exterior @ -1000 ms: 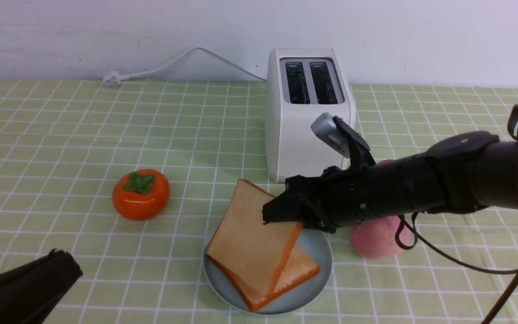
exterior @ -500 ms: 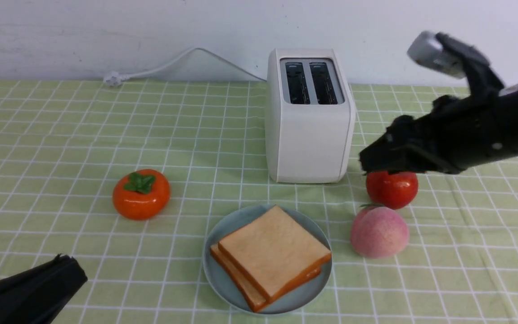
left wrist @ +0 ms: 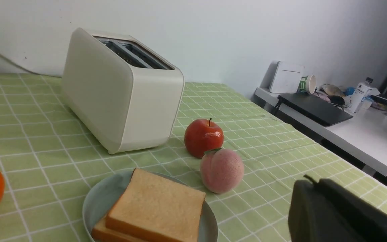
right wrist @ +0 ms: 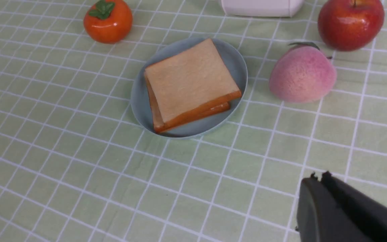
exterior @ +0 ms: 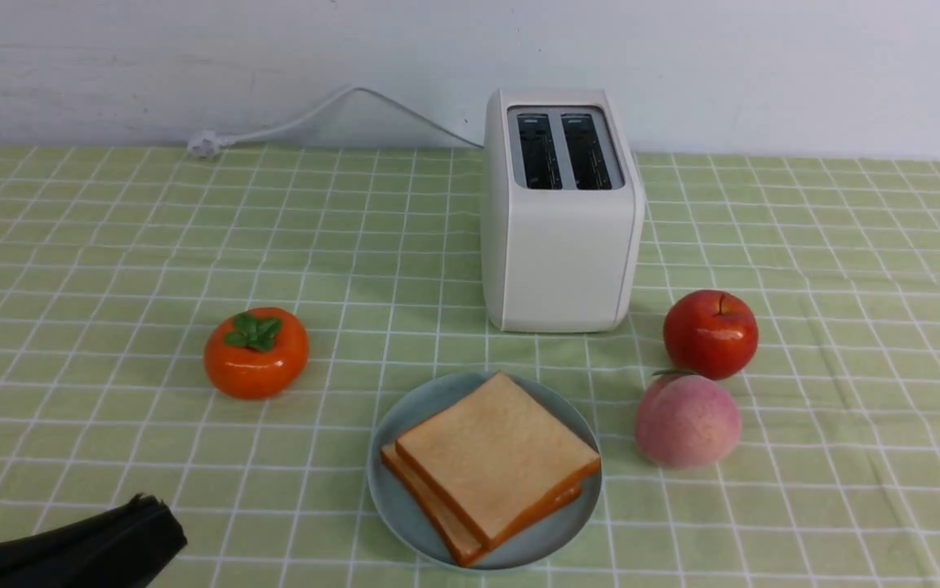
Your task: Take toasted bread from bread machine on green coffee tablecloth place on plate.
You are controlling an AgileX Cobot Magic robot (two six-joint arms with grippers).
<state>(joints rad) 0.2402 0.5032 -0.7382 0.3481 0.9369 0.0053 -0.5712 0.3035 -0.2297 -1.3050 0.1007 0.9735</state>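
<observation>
Two toast slices lie stacked flat on the pale blue-grey plate, in front of the white toaster, whose two slots are empty. All stand on the green checked tablecloth. The toast and plate show in the left wrist view, and the toast and plate in the right wrist view. My left gripper is shut and empty at the front left corner; it also shows in its wrist view. My right gripper is shut and empty, out of the front view.
An orange persimmon sits left of the plate. A red apple and a pink peach sit right of it. The toaster's white cord runs along the back wall. A white side desk stands beyond the table.
My right gripper let go of the top slice, which dropped flat onto the other slice. The arm then lifted away to the right and left the front view. The left gripper shifted slightly.
</observation>
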